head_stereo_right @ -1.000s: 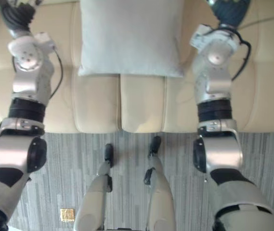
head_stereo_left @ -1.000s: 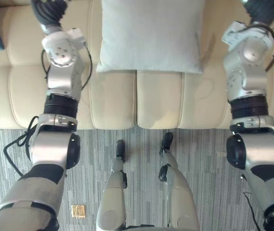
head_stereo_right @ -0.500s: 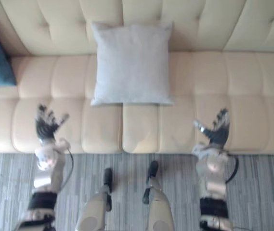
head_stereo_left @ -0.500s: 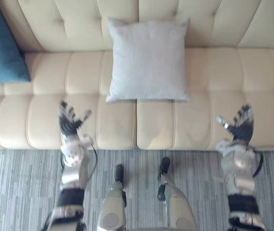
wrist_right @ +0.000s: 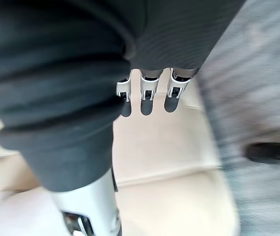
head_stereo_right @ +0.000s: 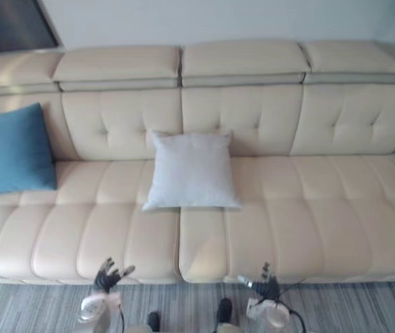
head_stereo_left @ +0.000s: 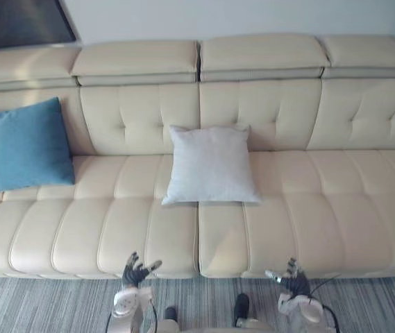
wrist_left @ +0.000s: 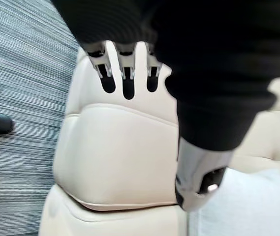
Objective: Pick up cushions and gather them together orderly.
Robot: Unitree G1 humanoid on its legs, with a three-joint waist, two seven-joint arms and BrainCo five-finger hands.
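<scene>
A light grey cushion (head_stereo_left: 211,165) leans against the backrest at the middle of the cream sofa (head_stereo_left: 336,208). A blue cushion (head_stereo_left: 25,144) stands at the sofa's left end. My left hand (head_stereo_left: 136,271) is low in front of the seat edge, left of centre, fingers spread and open, holding nothing. My right hand (head_stereo_left: 293,280) is at the same height to the right, also open and holding nothing. Both hands are well short of the cushions. In the left wrist view the left hand's fingers (wrist_left: 125,61) point straight at the seat, with a corner of the grey cushion (wrist_left: 243,206) beyond the thumb.
Striped grey carpet (head_stereo_left: 37,305) runs along the sofa's front. The right half of the sofa seat (head_stereo_right: 336,201) is bare. A dark panel (head_stereo_left: 17,21) hangs on the wall at the upper left.
The camera has pulled back and tilted up, so the whole sofa and blue cushion show. Both arms have dropped low and the hands stay open.
</scene>
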